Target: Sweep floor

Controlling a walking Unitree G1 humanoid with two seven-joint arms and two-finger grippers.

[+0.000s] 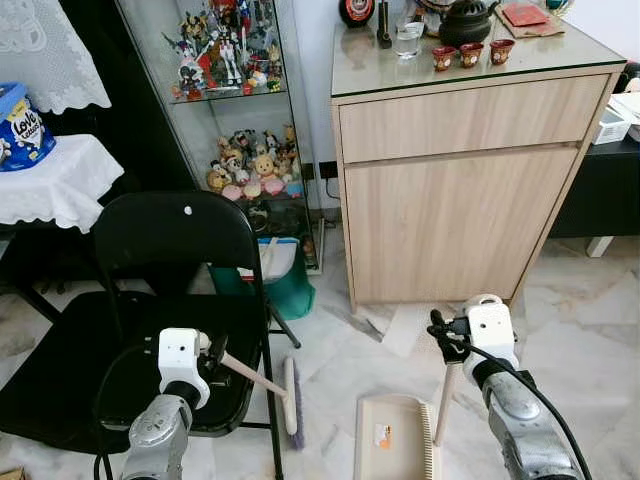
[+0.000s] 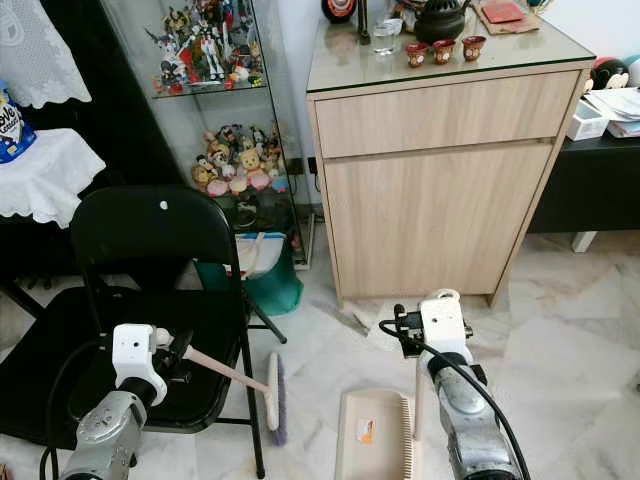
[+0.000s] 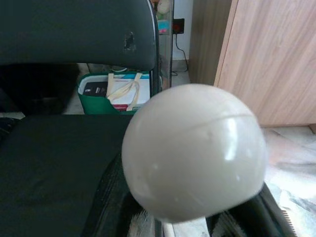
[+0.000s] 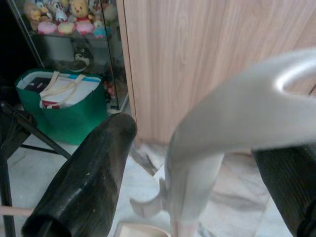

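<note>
Left hand (image 1: 212, 352) clamped on broom handle (image 1: 252, 375), right hand (image 1: 447, 336) open around dustpan handle (image 1: 444, 400) — dustpan (image 1: 392, 437) cut off below.

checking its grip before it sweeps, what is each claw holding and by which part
Left claw holds the brush by its handle's top end; right claw is open around the top of the dustpan's upright handle, not holding it.

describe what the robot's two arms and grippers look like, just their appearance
Both arms are silver metal tubes ending in boxy white wrist housings. The left gripper and right gripper each have two long black fingers with a finely textured surface. A black cable loops along the right arm; another runs beside the left forearm.
</note>
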